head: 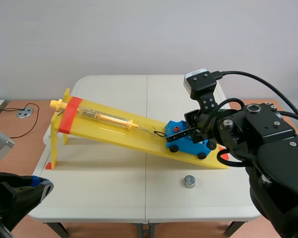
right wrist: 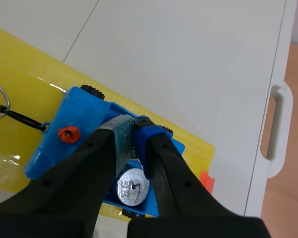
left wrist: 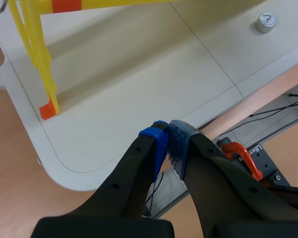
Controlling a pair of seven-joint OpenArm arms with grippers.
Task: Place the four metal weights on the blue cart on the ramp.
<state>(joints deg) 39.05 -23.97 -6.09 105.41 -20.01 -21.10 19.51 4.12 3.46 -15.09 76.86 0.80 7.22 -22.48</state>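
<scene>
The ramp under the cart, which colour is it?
The ramp is yellow; the scene view shows it best.

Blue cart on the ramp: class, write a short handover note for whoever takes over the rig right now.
Left tool: shut, empty, by the table edge, clear of the yellow ramp.
Right tool: shut, tips in the blue cart at the ramp's low end, nothing visibly held.
Done: one loaded weight lies in the cart; the tool hides any others.
Left: one loose weight sits on the table before the ramp; load it, then confirm four.
</scene>
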